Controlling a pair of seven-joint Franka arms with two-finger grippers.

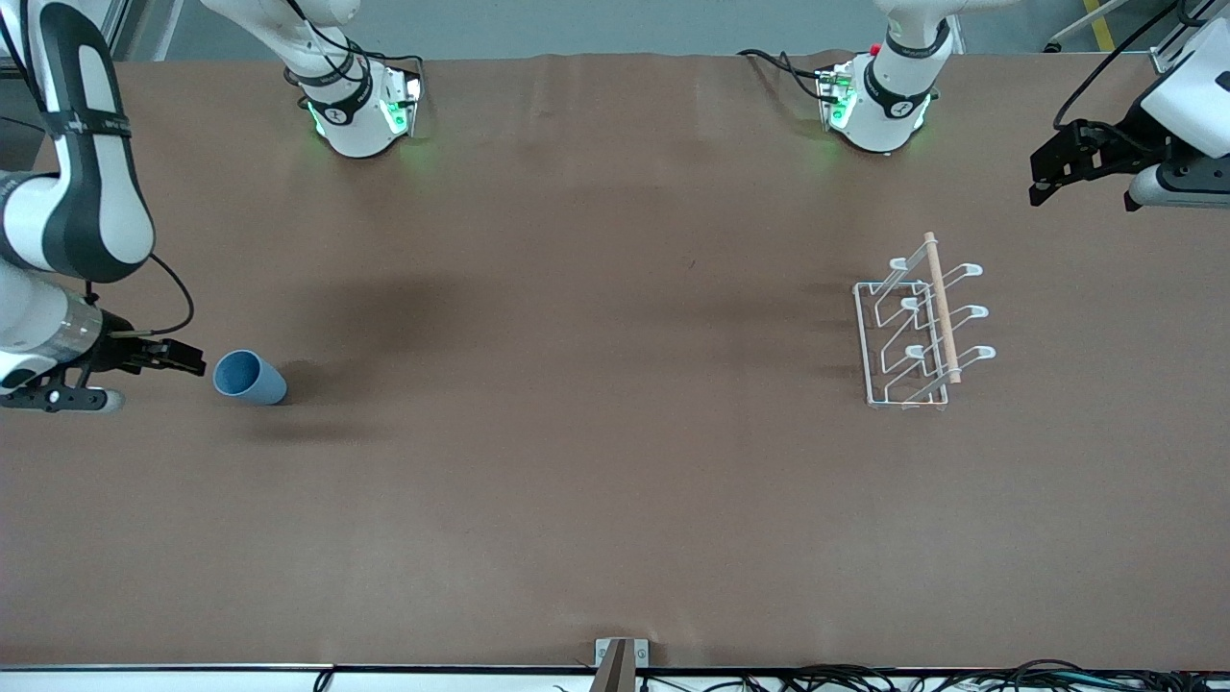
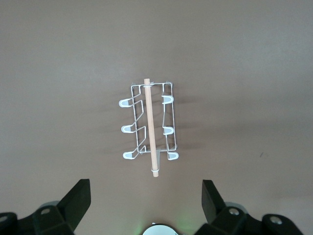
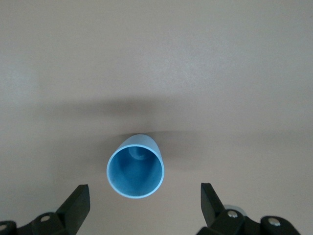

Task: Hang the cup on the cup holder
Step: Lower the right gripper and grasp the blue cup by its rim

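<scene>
The right gripper [image 1: 197, 363] hangs wide open and empty just beside the cup's [image 1: 249, 377] mouth. The cup stands upright on the counter [image 1: 577, 461], well apart from the upright holder [image 1: 921, 327]. The left gripper [image 1: 1040, 190] waits raised, open, empty.

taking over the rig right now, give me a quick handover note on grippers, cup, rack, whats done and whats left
Right gripper: open, empty, beside the cup's mouth at the right arm's end of the table.
Left gripper: open, empty, waiting above the table at the left arm's end.
Cup: standing upright on the table, not grasped.
Cup holder: upright, all prongs bare.
Done: nothing yet.
Left: grasp the cup, carry it over, hang it on a prong.
</scene>
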